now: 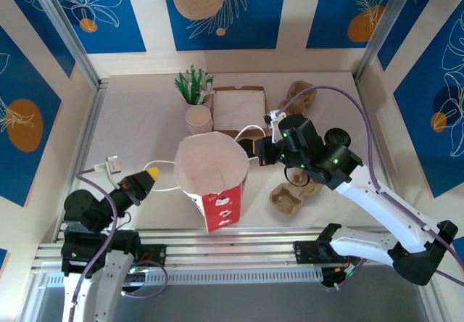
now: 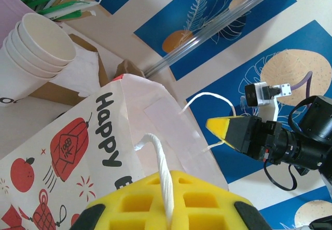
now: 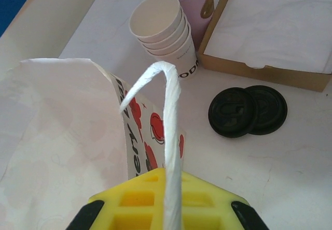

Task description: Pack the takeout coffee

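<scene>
Entry, single moment.

- The paper bag (image 1: 221,209), printed red and white, stands upright at the middle of the near edge of the tabletop (image 1: 138,130), mouth open upward. Pale inner walls are seen from above; the bag's floor is not resolved.
- The left end effector (image 1: 150,172) is placed just left of the bag. It is closed on the left handle (image 2: 162,165), a white twisted cord drawn out sideways from the rim and laid across the yellow pad.
- The right end effector (image 1: 259,149) is placed at the bag's far-right rim and is clamped on the right handle (image 3: 171,121). In the right wrist view the cord loops up from the rim and runs down into the yellow fingers (image 3: 140,199).
- The bag mouth is held spread between the two arms.
- Two black lids (image 3: 234,112) lie flat and overlapping on the tabletop, between the bag and a shallow cardboard box (image 1: 238,109) lined with white paper.
- A stack of lidless white cups (image 1: 198,119) stands just left of the box, toward the far edge. A pink cup of green sticks (image 1: 192,90) stands directly behind the stack.
- A brown moulded carrier (image 1: 293,193) lies right of the bag, partly under the right arm. A second carrier (image 1: 301,96) lies beside the box toward the far right corner.
</scene>
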Tool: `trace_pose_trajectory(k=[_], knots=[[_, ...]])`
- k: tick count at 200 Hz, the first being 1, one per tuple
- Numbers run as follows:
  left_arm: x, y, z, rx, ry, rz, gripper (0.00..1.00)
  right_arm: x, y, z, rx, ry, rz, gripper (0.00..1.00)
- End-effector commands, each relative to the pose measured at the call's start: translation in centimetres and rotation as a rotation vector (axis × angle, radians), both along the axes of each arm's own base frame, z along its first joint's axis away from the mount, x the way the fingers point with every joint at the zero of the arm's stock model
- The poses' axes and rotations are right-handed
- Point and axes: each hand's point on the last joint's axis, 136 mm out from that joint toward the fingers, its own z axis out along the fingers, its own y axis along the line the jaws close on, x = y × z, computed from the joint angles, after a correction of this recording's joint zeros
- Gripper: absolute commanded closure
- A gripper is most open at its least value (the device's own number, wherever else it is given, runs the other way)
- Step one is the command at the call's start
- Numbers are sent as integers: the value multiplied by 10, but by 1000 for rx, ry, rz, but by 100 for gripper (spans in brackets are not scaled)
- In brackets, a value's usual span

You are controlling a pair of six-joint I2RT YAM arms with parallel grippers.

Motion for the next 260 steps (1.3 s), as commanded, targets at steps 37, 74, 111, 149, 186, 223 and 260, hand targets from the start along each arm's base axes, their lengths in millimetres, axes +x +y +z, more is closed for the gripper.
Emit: trace_pose_trajectory(k=[37,74,111,149,186,223,260], knots=[[3,2,-17,5,19,17,100,0,-8,-12,-11,15,-24,100],[5,2,-16,-11,19,18,100,0,-7,-19,-4,43,-31,100],[5,1,-25,-3,43,14,100,-1,-5,-32,19,100,-34,100],[3,1,-41,-19,73,13,100,-5,1,-51,74,184,-25,100],[4,0,-53,-41,99,12,100,-8,7,-66,107,245,-15,100],[6,-1,-61,-56,118,7,100,-12,15,-76,134,290,10,100],[10,-2,-66,-78,130,3,98,-12,15,-82,121,312,5,100]])
